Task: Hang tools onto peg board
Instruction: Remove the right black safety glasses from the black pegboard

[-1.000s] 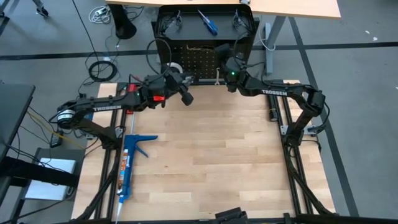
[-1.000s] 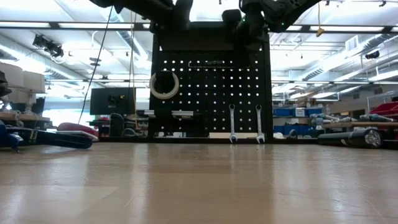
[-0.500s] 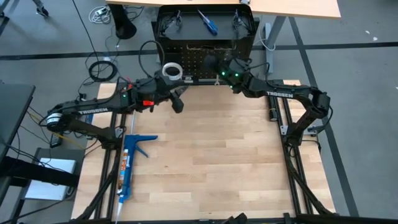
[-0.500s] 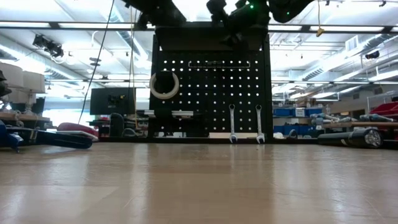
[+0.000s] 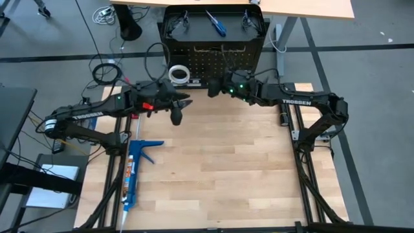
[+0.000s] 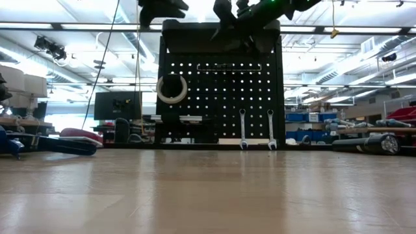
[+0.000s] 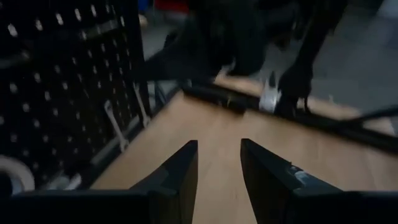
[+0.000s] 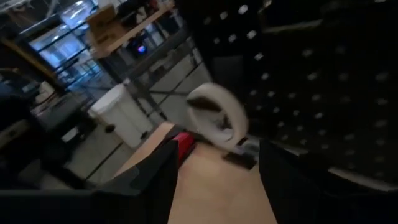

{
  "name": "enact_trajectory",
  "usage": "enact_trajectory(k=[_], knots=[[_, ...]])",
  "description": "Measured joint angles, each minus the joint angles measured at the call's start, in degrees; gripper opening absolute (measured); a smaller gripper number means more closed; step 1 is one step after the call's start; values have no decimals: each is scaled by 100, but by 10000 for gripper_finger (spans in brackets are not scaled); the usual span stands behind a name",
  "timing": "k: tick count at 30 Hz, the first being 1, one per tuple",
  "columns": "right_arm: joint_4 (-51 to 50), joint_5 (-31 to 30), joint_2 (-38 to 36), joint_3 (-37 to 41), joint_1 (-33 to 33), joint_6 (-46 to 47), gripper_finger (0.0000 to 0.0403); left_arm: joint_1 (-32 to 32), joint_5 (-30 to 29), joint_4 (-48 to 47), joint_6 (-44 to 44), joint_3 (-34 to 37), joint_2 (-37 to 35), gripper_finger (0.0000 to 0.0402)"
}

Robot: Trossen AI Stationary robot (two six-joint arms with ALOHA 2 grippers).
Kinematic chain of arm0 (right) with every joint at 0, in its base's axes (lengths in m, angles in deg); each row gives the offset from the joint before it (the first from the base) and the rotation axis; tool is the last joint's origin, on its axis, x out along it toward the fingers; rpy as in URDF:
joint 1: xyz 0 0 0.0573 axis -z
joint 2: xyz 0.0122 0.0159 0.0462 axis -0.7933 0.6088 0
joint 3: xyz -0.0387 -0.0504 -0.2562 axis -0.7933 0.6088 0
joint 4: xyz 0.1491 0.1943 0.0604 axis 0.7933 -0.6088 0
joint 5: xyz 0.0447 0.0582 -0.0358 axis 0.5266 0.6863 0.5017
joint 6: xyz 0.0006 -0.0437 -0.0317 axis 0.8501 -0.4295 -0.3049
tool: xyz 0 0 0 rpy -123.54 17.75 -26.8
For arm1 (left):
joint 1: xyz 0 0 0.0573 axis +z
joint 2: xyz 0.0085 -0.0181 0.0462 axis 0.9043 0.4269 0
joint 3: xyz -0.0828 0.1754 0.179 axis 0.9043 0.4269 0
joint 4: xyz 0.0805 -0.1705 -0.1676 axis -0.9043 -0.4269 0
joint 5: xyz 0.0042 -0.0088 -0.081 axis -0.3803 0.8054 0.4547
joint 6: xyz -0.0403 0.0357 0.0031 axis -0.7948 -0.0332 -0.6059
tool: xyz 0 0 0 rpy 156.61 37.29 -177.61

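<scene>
Wide open run across the pale wooden table [image 5: 220, 168], only the long blue caulking gun [image 5: 134, 169] lying along its left edge. At the far edge the upright black perforated peg board [image 6: 221, 97] blocks passage, carrying a white tape roll [image 6: 171, 89] and two silver wrenches [image 6: 256, 129]; both arms crowd above it

We saw high view straight down over whole table [image 5: 213, 162]; low view level at tabletop, facing peg board [image 6: 221, 91]. Wrist views looked close along own fingers; both shared board, tape roll [image 8: 217, 115].
</scene>
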Motion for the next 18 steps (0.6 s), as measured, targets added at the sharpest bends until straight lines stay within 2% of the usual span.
enact_trajectory(k=[5,8,12,18], knots=[[-175,209,-15,-95,-361,-31,216,0,463,-859,-2,-314,0,126],[-724,307,-96,-406,-633,-375,209,-2,709,-1315,220,-483,-148,126],[-1545,186,-427,-753,-954,-598,204,-39,622,-1596,478,-563,-642,126],[-2206,-92,-1303,-776,-1306,-730,203,-76,224,-1783,612,-226,-1708,126]])
